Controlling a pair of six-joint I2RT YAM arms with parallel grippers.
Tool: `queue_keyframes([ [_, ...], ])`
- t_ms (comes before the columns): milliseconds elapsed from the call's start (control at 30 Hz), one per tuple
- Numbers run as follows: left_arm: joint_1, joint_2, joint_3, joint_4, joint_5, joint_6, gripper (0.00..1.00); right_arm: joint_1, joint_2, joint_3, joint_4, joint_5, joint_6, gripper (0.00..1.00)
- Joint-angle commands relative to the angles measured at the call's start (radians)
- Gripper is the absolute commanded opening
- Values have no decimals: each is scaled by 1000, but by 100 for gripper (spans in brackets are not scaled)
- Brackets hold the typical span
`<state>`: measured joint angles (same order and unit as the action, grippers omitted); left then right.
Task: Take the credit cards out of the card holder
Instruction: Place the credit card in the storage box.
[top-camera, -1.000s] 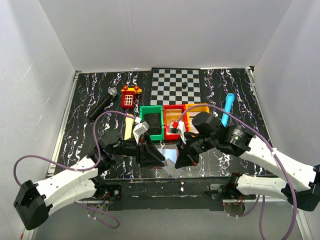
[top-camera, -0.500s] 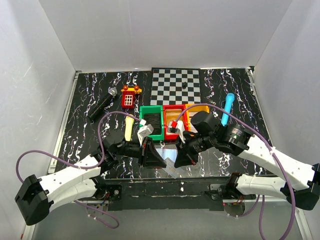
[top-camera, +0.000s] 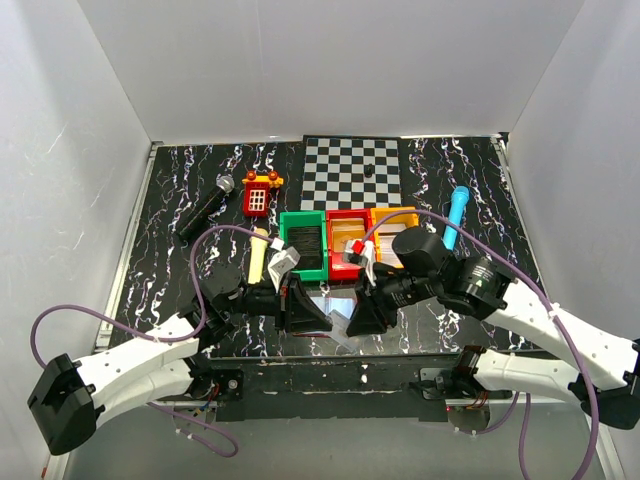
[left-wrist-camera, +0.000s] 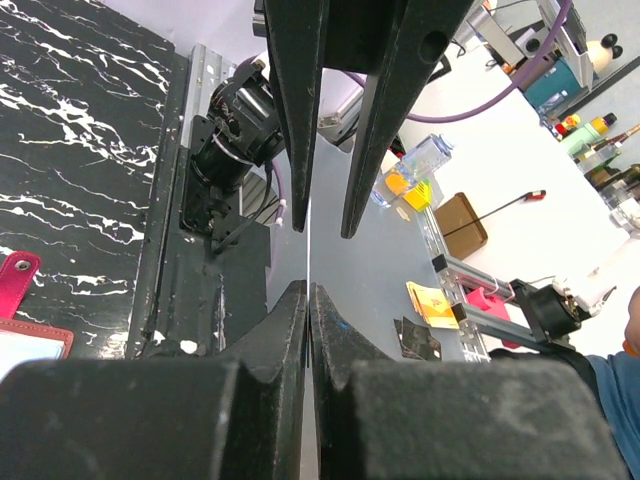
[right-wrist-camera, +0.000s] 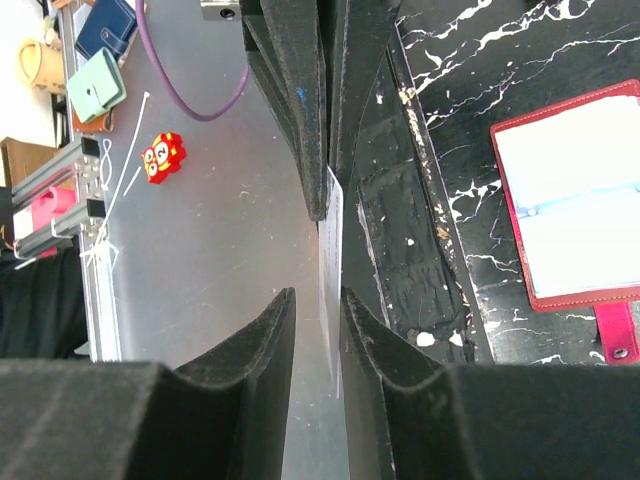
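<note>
The card holder (top-camera: 335, 298) lies open on the table, pale sleeves up, between my two grippers; the right wrist view shows its sleeves (right-wrist-camera: 585, 205) and red tab (right-wrist-camera: 615, 332), the left wrist view one corner (left-wrist-camera: 25, 335). My left gripper (top-camera: 326, 322) is shut on a pale grey credit card (top-camera: 342, 340), seen edge-on in the left wrist view (left-wrist-camera: 309, 240) past my fingertips (left-wrist-camera: 309, 290). My right gripper (top-camera: 356, 324) is open, its jaws standing on either side of the same card (right-wrist-camera: 330, 240) with a gap (right-wrist-camera: 318, 295). Other cards are not visible.
Green bin (top-camera: 303, 243), red bin (top-camera: 348, 238) and yellow bin (top-camera: 397, 222) stand just behind the grippers. A checkerboard (top-camera: 352, 170), a microphone (top-camera: 205, 205), a red toy phone (top-camera: 260, 192) and a blue marker (top-camera: 456, 215) lie farther back. The table's front edge (top-camera: 340, 352) is close.
The right arm has shifted slightly right and toward the front edge. The left gripper has closed on the card, with both grippers staying tip to tip.
</note>
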<state>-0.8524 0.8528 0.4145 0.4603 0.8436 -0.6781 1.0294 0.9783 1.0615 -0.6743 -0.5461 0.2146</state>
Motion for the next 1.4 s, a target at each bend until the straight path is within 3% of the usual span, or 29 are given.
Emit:
queue_keyframes([
  [0, -2, -17, -25, 61, -37, -21, 0, -20, -46, -38, 117, 0, 60, 32],
  [333, -2, -14, -29, 77, -40, -32, 0, -61, -87, -77, 170, 5, 95, 20],
  [600, -2, -17, -34, 84, -37, -37, 0, -65, -79, -75, 188, 3, 106, 25],
  [700, -2, -20, -36, 83, -38, -37, 0, -65, -75, -74, 185, -3, 106, 15],
  [767, -2, -21, -37, 84, -41, -37, 0, -65, -75, -75, 179, 0, 103, 1],
  [867, -2, -21, -36, 68, -52, -32, 0, -66, -85, -74, 173, 11, 103, 1],
  [900, -2, -23, -34, 49, -63, -25, 5, -68, -87, -72, 168, 18, 101, 1],
  [967, -2, -32, -26, -1, -99, -2, 38, -72, -89, -66, 157, 29, 100, 1],
  [1000, -2, -41, -25, -27, -121, 8, 48, -74, -87, -60, 147, 38, 94, 1],
  [1067, -1, -64, -14, -99, -185, 35, 59, -84, -82, -43, 118, 76, 82, 1],
  [1367, 45, -115, 33, -379, -556, 101, 62, -268, -109, -51, 24, 432, 121, 1],
])
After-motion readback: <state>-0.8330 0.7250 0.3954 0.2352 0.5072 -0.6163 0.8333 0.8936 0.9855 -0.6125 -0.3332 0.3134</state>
